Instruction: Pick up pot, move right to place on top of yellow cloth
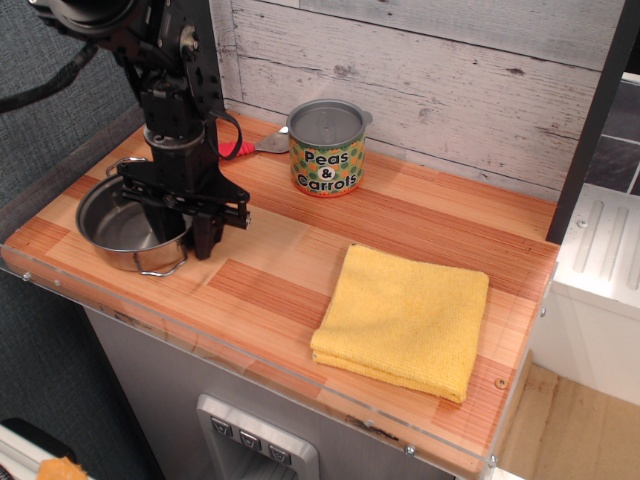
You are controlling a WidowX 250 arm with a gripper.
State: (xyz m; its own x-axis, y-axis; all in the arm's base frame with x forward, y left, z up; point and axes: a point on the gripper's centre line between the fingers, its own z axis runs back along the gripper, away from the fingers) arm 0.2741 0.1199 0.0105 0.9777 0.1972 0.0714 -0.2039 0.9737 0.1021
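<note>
From my screen, the pot [120, 228] sits at the left end of the tabletop [400, 215], and I see nothing inside it but its own shiny steel floor. The claw [178, 238] is down at the pot's right rim, one finger [204, 238] outside the wall and the other apparently inside; the fingers look drawn in narrow around the rim, though the black arm hides the contact, so I can't swear it grips. A wire loop handle [160, 267] sticks out toward the front edge.

Behind stands the "Peas & Carrots" can [326, 148], its grey lid on (contents unseen). A red-handled utensil [245, 148] lies just left of it.

The yellow cloth [405, 318] lies flat, well apart to the right, bare on top.

The tabletop is striped wood blocks with a clear strip along its front edge. The back wall is whitewashed planks [450, 70], the left wall dark grey fabric [50, 120]. The cloth is thick, nubbly and square; the pot round and shallow.
</note>
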